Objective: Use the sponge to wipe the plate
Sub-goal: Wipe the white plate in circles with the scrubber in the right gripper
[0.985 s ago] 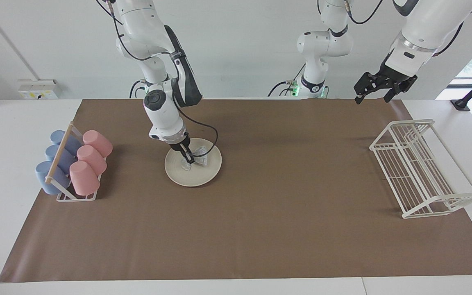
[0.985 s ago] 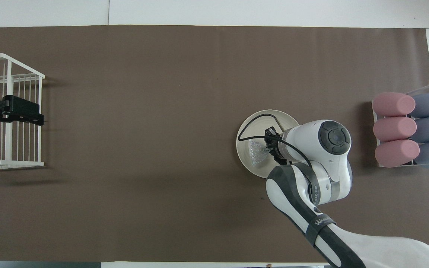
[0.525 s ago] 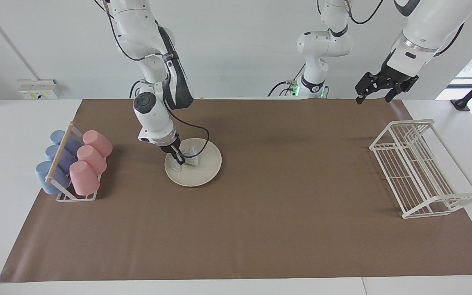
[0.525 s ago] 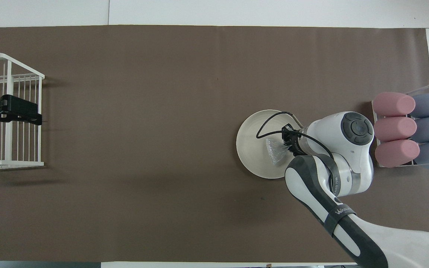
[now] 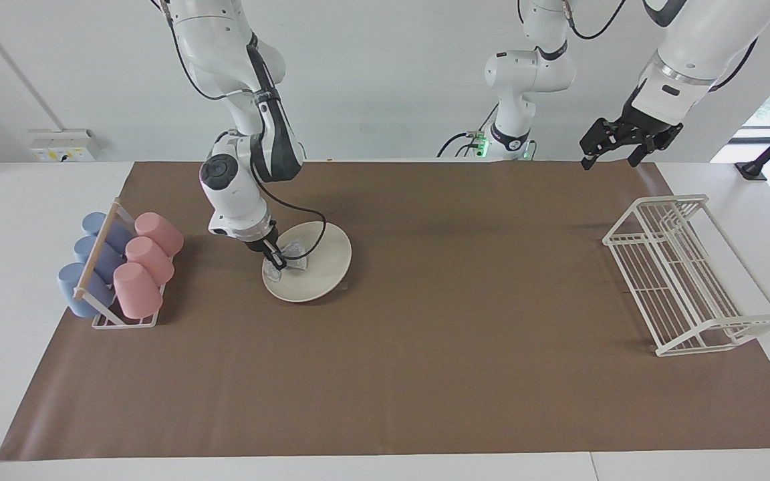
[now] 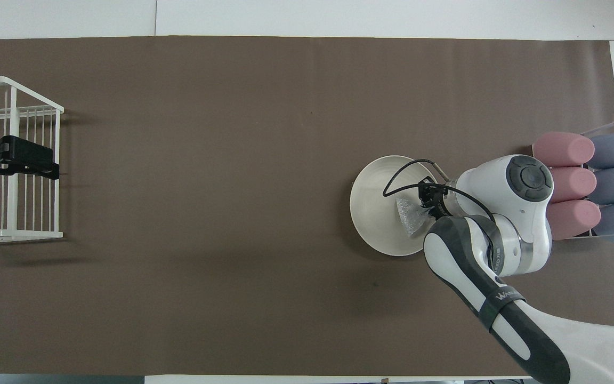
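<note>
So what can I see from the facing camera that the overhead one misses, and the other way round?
Only the facing view shows the wall and the left tool up in the air near the wire rack. Only the overhead view shows the sponge fanned out flat on the plate. Both show the right tool gripping the sponge on the plate, the cups in their holder, and the brown mat.
</note>
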### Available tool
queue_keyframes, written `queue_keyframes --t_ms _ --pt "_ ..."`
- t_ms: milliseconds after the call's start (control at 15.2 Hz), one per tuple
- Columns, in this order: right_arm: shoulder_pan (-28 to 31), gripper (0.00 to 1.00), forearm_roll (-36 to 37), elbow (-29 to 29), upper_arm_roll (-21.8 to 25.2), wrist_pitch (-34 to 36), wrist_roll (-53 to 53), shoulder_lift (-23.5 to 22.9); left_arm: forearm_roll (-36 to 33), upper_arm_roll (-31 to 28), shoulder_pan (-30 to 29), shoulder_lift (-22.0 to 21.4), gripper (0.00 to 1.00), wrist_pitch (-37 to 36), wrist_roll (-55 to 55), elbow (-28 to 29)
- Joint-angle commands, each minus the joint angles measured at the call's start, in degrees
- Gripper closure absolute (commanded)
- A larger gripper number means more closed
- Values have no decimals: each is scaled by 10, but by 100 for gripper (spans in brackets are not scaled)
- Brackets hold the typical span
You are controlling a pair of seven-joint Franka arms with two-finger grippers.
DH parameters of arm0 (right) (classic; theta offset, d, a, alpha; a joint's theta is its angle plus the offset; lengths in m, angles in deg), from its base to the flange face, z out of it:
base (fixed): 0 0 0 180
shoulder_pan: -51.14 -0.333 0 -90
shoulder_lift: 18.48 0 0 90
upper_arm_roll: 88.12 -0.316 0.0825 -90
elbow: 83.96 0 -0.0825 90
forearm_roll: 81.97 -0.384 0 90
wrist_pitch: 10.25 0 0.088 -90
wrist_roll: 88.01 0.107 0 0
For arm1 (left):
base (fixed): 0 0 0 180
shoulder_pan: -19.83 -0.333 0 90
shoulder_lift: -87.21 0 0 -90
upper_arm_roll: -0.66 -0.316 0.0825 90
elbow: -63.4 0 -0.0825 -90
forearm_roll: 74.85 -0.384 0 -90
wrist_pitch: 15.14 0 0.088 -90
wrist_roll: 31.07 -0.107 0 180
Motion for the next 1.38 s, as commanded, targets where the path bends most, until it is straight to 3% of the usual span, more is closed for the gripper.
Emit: queue_keyframes --t_ms 0,131,657,919,1051,1313 --pt "-33 100 4 -6 -6 -18 63 -12 -6 -1 -2 -13 0 -5 5 11" --pt "-54 100 -1 -6 -6 -44 92 -18 -23 1 -1 -13 0 -3 3 11" --pt "-112 100 -156 16 -9 -112 100 -48 -22 1 -2 -13 0 -2 2 11" --pt "-123 100 -166 18 -9 -118 110 -50 -22 1 -1 -13 0 -2 4 13" --pt "-123 100 -159 26 -7 -92 109 -47 -22 0 -1 -13 0 -2 5 13" --pt "-101 100 -98 98 0 62 110 -27 -22 0 -1 -13 0 -2 5 13"
